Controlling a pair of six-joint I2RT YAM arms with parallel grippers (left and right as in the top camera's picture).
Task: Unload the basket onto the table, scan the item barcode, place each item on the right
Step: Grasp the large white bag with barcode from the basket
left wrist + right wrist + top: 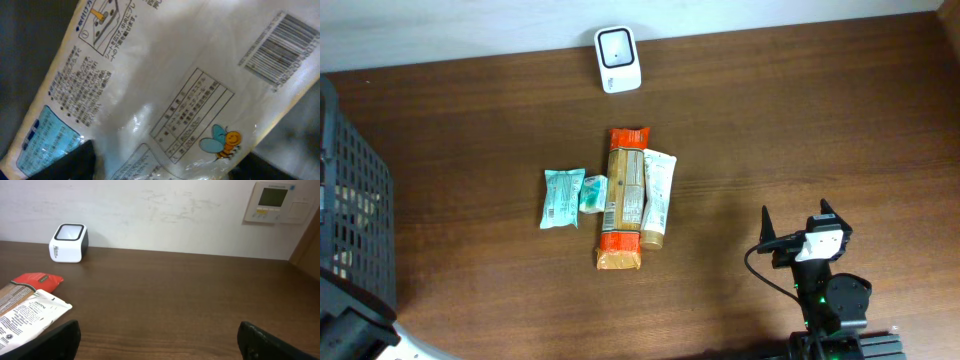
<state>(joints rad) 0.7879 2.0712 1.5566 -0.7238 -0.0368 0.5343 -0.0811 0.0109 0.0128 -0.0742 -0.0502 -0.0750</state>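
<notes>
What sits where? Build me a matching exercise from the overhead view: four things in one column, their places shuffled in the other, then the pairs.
Things
1. barcode scanner
2. black basket
3. white tube
4. right gripper

Places, overhead view
A. at the left edge of the picture
B. lying along the right side of the orange-ended packet
C. alone at the far end of the table
D. near right corner, open, holding nothing

Pairs: 1-C, 2-A, 3-B, 4-D
</notes>
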